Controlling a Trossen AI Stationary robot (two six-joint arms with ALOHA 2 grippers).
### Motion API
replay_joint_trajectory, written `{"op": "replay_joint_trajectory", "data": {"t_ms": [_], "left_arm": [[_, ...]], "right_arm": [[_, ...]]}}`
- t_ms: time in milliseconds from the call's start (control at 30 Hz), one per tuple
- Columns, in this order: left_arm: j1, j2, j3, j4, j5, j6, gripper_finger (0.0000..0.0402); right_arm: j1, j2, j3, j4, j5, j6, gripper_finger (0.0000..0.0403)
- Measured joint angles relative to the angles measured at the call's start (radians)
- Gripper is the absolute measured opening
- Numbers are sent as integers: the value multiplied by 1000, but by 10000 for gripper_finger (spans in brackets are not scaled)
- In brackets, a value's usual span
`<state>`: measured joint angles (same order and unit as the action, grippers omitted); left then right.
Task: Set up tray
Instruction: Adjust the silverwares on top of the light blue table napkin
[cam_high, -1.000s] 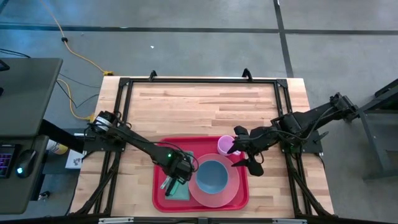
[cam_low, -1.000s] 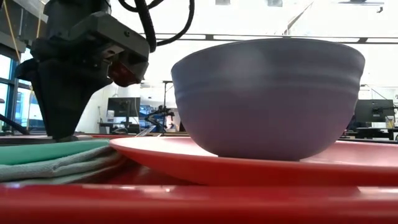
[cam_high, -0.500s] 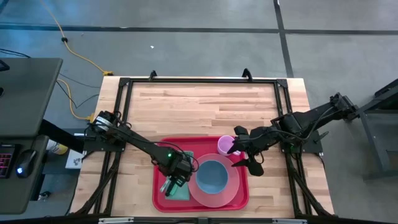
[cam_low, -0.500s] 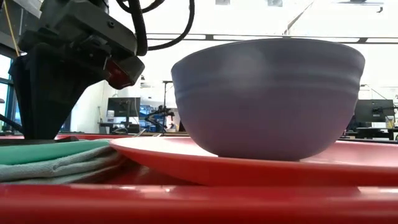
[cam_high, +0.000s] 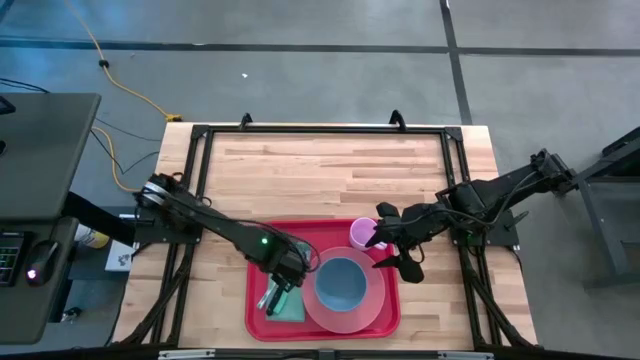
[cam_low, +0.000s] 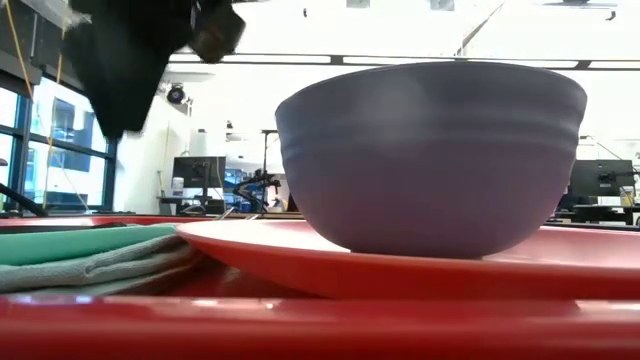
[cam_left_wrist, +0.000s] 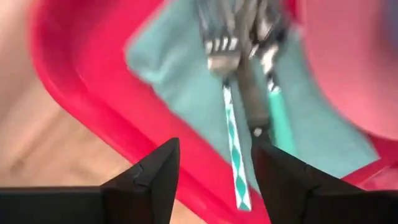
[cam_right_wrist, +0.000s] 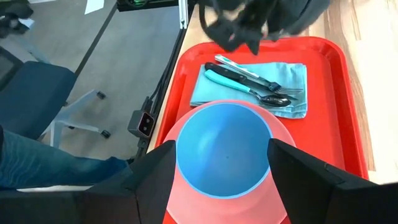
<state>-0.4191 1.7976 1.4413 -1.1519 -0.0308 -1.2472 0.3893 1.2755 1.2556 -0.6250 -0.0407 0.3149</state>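
Red tray (cam_high: 258, 245) at worktop's front edge looks nearly set: napkin (cam_high: 292, 308), cutlery (cam_right_wrist: 255, 79), plate (cam_high: 372, 308), bowl (cam_high: 342, 284), pink cup (cam_high: 361, 234) placed. Left gripper (cam_high: 281, 292) jaws parted, empty above cutlery; right gripper (cam_high: 397, 250) open, empty, near cup

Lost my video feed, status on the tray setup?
Left tool open, above the cutlery on the napkin. Right tool open, near the cup. Tray holds plate, bowl, cup. Nothing blocking.
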Motion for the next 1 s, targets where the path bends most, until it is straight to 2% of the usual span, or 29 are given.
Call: {"op": "replay_joint_trajectory", "data": {"t_ms": [133, 333, 467, 633, 767, 1000], "left_arm": [[-8, -71, 65, -64, -152, 39, 217], [-50, -194, 154, -178, -494, 51, 201], [-81, -275, 185, -278, -679, 90, 190], [-110, -380, 187, -390, -807, 178, 181], [-127, -479, 186, -381, -895, 348, 179], [-134, -640, 185, -335, -904, 716, 177]], "right_arm": [[0, 0, 0, -3, 3, 2, 236], [0, -11, 0, -5, 23, 9, 236], [-1, -25, 0, 14, 73, 19, 236], [-33, -34, 0, 59, 155, 67, 236], [-83, -32, 0, 193, 204, 119, 236], [-163, -10, 0, 481, 308, 165, 236]]}}
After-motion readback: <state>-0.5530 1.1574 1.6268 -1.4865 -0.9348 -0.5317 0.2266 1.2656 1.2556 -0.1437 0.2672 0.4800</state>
